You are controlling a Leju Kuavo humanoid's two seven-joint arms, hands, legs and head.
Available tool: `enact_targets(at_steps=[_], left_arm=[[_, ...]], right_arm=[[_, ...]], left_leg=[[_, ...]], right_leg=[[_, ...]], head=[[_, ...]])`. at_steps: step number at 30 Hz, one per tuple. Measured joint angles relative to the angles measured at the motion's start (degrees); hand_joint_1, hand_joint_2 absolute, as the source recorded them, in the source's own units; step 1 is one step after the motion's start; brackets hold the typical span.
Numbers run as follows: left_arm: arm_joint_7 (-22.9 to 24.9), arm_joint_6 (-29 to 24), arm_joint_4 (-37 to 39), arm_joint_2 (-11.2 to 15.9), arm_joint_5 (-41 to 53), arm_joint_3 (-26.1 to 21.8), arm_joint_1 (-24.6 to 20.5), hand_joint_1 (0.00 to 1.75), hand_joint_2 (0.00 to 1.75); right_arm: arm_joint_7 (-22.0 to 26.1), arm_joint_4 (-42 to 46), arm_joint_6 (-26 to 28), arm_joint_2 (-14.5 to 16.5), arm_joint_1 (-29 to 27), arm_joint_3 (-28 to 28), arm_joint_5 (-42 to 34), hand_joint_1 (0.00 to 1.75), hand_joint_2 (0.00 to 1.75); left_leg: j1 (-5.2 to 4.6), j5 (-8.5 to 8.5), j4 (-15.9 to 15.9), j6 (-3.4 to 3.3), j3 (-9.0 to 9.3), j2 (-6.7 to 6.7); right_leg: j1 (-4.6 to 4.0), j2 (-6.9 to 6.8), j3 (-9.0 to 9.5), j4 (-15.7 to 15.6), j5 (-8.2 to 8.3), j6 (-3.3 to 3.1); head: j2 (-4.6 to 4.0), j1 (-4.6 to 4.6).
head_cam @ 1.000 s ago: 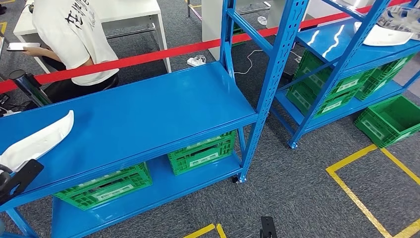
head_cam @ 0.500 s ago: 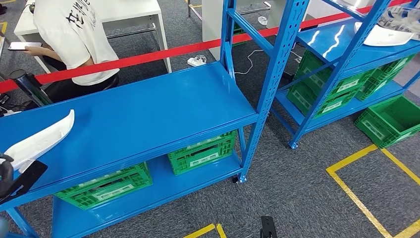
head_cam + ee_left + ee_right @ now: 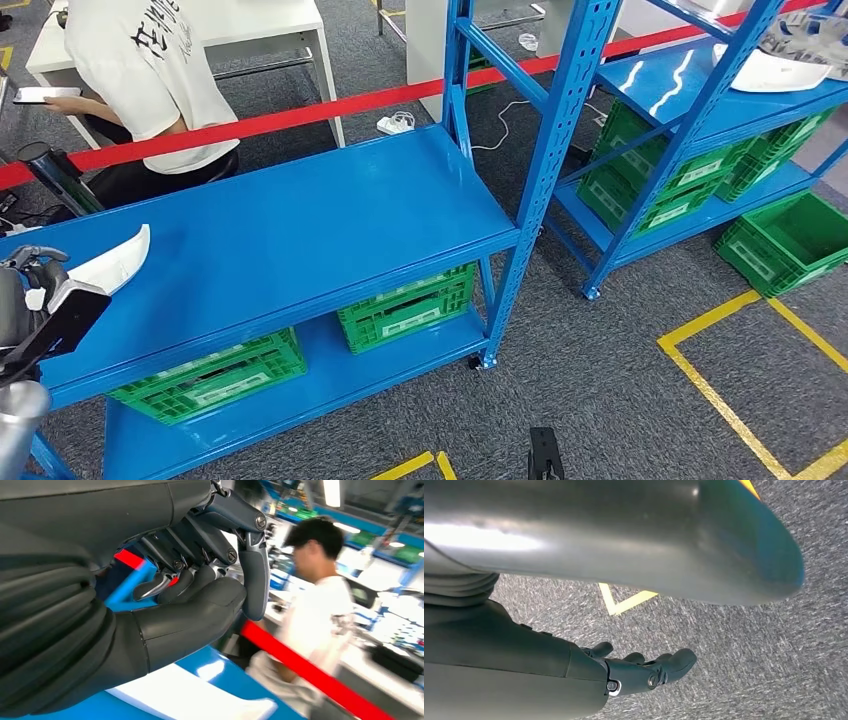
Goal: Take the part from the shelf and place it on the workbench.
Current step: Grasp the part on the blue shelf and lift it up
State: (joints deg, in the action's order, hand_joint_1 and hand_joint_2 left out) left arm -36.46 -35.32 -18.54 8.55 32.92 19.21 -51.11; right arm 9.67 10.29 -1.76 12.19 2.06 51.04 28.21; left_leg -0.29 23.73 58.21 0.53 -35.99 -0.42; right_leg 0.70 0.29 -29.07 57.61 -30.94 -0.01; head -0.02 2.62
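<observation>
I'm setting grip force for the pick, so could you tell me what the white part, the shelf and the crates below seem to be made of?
White part: likely moulded plastic, smooth and matte, with a thin curved edge.
Shelf: painted sheet metal, glossy blue with light reflections and perforated uprights.
Crates: rigid green plastic, with ribbed lattice walls.

Bright overhead light; glare streaks on far shelf (image 3: 672, 85) (left wrist background blurred, overexposed).
</observation>
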Motion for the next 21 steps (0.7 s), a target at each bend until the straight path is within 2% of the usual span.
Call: enact_targets(at_steps=[6,12,18,21], left_arm=[[-3.34,4.03,-3.52,-0.79,-2.44,-1.50,0.14,1.75,1.75],[-3.72,9.00,-11.39,-0.94,-9.02,-1.12,2.62,1.75,1.75],[-3.76,11.14,-16.41,-0.94,-10.07,1.09,4.78,1.75,1.75],[-3.76,9.79,-16.53,-1.03,-10.20,2.20,4.75,0.44,1.75]], right_arm=[[-0.96,-0.02,-0.16,0.35,0.00,0.22,-0.65,0.00,0.00],[-1.86,-0.02,-0.12,1.29,-0.03,0.72,-0.64,0.00,0.00],[-2.57,-0.04,-0.24,1.94,-0.03,0.91,-0.36,0.00,0.00],[-2.53,-0.04,-0.31,2.00,-0.03,0.92,-0.05,0.00,0.00]], left_leg=[[0.02,0.00,0.00,0.00,0.01,-0.01],[0.02,0.00,-0.01,0.00,0.02,0.01],[0.02,0.00,-0.01,0.00,0.03,-0.02],[0.02,0.00,-0.01,0.00,0.05,0.00]], right_leg=[[-0.02,-0.01,0.00,0.00,-0.01,0.00],[-0.03,-0.02,0.05,0.00,-0.01,0.00],[-0.02,-0.03,0.03,0.00,-0.01,0.00],[-0.02,-0.03,0.05,0.00,-0.01,0.00]], head=[[0.01,-0.01],[0.01,0.00],[0.00,-0.01],[0.01,-0.01]])
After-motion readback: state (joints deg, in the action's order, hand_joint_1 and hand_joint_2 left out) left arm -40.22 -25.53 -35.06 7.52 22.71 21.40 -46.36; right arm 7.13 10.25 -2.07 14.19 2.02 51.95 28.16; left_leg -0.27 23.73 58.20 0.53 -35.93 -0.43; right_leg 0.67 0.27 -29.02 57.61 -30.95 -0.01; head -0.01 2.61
